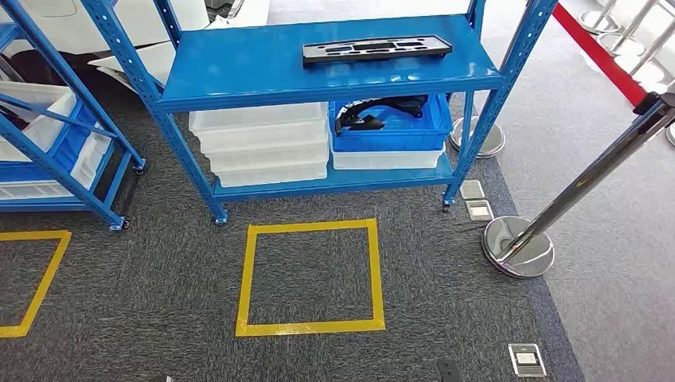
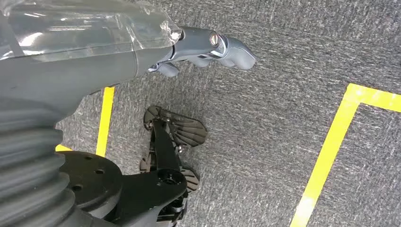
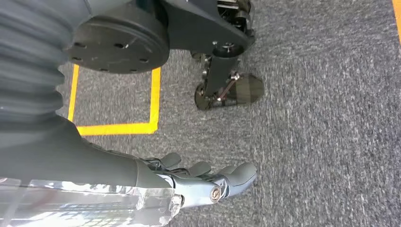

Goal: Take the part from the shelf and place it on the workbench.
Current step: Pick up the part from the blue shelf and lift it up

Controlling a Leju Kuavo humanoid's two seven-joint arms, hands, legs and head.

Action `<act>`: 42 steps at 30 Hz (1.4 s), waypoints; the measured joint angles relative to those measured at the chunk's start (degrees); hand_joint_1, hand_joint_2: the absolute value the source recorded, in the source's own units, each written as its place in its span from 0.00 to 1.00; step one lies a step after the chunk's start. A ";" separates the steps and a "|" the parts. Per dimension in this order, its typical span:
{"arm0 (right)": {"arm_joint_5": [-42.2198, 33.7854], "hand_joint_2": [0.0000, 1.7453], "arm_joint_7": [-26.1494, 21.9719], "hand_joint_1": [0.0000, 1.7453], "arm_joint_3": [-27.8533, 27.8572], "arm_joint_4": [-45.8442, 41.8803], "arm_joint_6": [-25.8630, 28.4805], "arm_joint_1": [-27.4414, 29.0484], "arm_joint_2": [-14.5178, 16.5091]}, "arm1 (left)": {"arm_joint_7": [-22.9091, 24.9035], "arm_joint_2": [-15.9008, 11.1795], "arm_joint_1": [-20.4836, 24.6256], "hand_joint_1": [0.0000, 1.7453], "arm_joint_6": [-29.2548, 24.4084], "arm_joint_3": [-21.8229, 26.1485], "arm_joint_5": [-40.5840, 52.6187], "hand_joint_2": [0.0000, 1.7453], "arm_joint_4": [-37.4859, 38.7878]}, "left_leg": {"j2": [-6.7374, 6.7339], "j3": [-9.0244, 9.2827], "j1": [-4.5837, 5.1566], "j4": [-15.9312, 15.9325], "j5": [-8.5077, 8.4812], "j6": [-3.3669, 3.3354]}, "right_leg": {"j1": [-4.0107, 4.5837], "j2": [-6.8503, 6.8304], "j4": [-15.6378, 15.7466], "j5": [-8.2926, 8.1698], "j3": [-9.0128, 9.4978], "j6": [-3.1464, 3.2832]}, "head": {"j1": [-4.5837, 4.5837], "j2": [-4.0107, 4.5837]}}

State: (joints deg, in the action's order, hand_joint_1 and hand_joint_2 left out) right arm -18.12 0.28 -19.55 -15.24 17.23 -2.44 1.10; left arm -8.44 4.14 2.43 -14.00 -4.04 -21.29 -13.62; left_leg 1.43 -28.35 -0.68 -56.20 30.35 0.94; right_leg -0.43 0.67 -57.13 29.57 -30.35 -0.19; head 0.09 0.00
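A flat black part (image 1: 376,50) with several cut-outs lies on the top board of the blue shelf (image 1: 239,72), towards its right end. My left hand (image 2: 208,47) hangs beside my body over grey carpet, fingers loosely extended and holding nothing. My right hand (image 3: 208,179) hangs the same way on the other side, fingers spread and empty. Both are far from the part.
The lower shelf board carries stacked white bins (image 1: 261,143) and a blue crate (image 1: 390,127) with black parts. A yellow taped square (image 1: 310,274) marks the carpet before the shelf. A chrome barrier post (image 1: 519,245) stands right, a second blue rack (image 1: 48,151) left.
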 joint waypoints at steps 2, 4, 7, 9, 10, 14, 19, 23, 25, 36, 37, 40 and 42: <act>-0.05 0.00 -0.12 0.00 -0.24 0.09 0.14 0.00 -0.01 | 0.00 0.01 0.03 0.00 -0.03 0.00 -0.15 0.00 0.10 | 0.00 0.00 0.00 0.00 0.00 0.00 | 0.00 0.00 0.00 0.00 0.00 0.00 | 0.00 0.00; -0.17 0.00 -0.27 0.00 -0.62 0.28 0.40 -0.02 -0.01 | 0.00 0.04 0.12 0.00 -0.12 0.00 -0.33 0.00 0.33 | 0.00 0.00 0.00 0.00 0.00 0.00 | 0.00 0.00 0.00 0.00 0.01 0.00 | -0.02 0.00; -0.38 0.00 -0.53 0.00 -0.99 0.52 1.20 -0.05 -0.04 | -0.03 0.06 0.24 0.00 -0.49 0.00 -0.46 0.00 0.61 | 0.00 0.01 0.01 0.00 0.00 0.00 | 0.00 0.00 0.00 0.00 0.01 0.00 | -0.02 0.00; -0.24 0.00 -1.25 0.00 -1.32 0.66 2.72 -0.09 -0.33 | -0.23 0.06 0.27 0.00 -0.97 -0.01 -0.62 0.00 0.74 | 0.00 0.00 0.02 0.00 0.00 0.00 | -0.01 0.00 0.00 0.00 0.00 0.00 | 0.00 0.00; -0.08 0.00 -1.94 0.00 -1.55 0.70 3.73 -0.14 -0.62 | -0.43 0.07 0.27 0.00 -1.17 -0.02 -0.72 0.00 0.81 | 0.00 0.00 0.02 0.00 0.00 0.00 | -0.01 0.00 0.00 0.00 0.00 0.00 | 0.00 0.00; 0.39 0.50 -5.89 0.00 -2.15 0.69 8.93 -1.62 -4.08 | -1.66 0.15 0.28 0.00 -1.32 -0.03 -1.79 0.00 0.98 | -0.03 -0.01 0.08 -0.01 0.00 0.00 | -0.07 0.02 0.00 -0.02 0.01 -0.03 | 0.02 0.00; 2.15 1.00 -1.59 0.00 -2.39 -4.29 15.22 -4.97 -13.14 | -3.39 0.28 0.33 0.00 -0.63 -0.03 -3.01 0.00 1.21 | -0.07 0.02 0.24 -0.10 -0.01 -0.02 | -0.24 0.02 0.01 -0.07 0.06 -0.10 | -0.01 0.00; 4.68 1.00 4.94 0.00 -2.44 -11.59 17.73 -5.07 -19.18 | -3.62 0.34 0.33 0.00 -0.54 -0.04 -3.46 0.50 1.36 | -0.07 0.03 0.19 -0.16 0.01 -0.05 | -0.26 0.02 0.01 -0.08 0.09 -0.11 | -0.12 0.00; 5.09 1.00 5.30 0.00 -2.55 -14.17 18.22 -4.68 -20.70 | -3.63 0.37 0.35 0.00 -0.54 -0.04 -3.52 1.00 1.39 | -0.07 0.03 0.17 -0.16 0.03 -0.07 | -0.28 0.02 0.01 -0.08 0.07 -0.11 | -0.13 0.00; 24.49 1.00 15.99 0.00 -4.11 -33.99 17.00 -8.07 -30.66 | -3.69 0.94 0.47 0.00 -1.20 -0.31 -4.37 1.00 1.63 | -0.14 0.03 0.15 -0.16 0.03 -0.07 | -0.33 0.07 -0.16 -0.10 0.03 -0.09 | -0.01 0.00; 26.69 1.00 16.86 0.00 -4.49 -36.05 15.63 -9.38 -31.23 | -3.74 0.98 0.50 0.00 -1.32 -0.38 -4.56 1.00 1.65 | -0.16 0.06 0.14 -0.18 0.02 -0.07 | -0.33 0.10 -0.17 -0.11 0.02 -0.08 | 0.00 0.00; 30.12 1.00 18.46 0.00 -5.38 -41.06 12.97 -12.70 -32.18 | -3.86 1.14 0.54 0.00 -1.41 -0.51 -4.86 0.75 1.67 | -0.12 0.08 0.13 -0.22 -0.04 -0.09 | -0.32 0.03 -0.18 -0.11 0.02 -0.07 | 0.02 0.00; 30.63 1.00 18.47 0.00 -5.86 -43.65 12.25 -13.82 -32.65 | -3.87 1.24 0.49 0.00 -1.44 -0.59 -5.04 0.25 1.69 | -0.08 0.04 0.13 -0.23 -0.06 -0.10 | -0.32 -0.04 -0.22 -0.11 0.03 -0.07 | 0.00 0.00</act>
State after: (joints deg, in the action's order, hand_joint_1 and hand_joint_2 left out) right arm 12.51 18.76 -25.41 -58.89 29.48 -16.27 -31.54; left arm -12.31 5.38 2.92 -15.44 -4.63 -26.33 -11.92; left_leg 1.35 -28.31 -0.55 -56.43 30.29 0.84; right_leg -0.75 0.63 -57.35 29.46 -30.32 -0.26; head 0.09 0.00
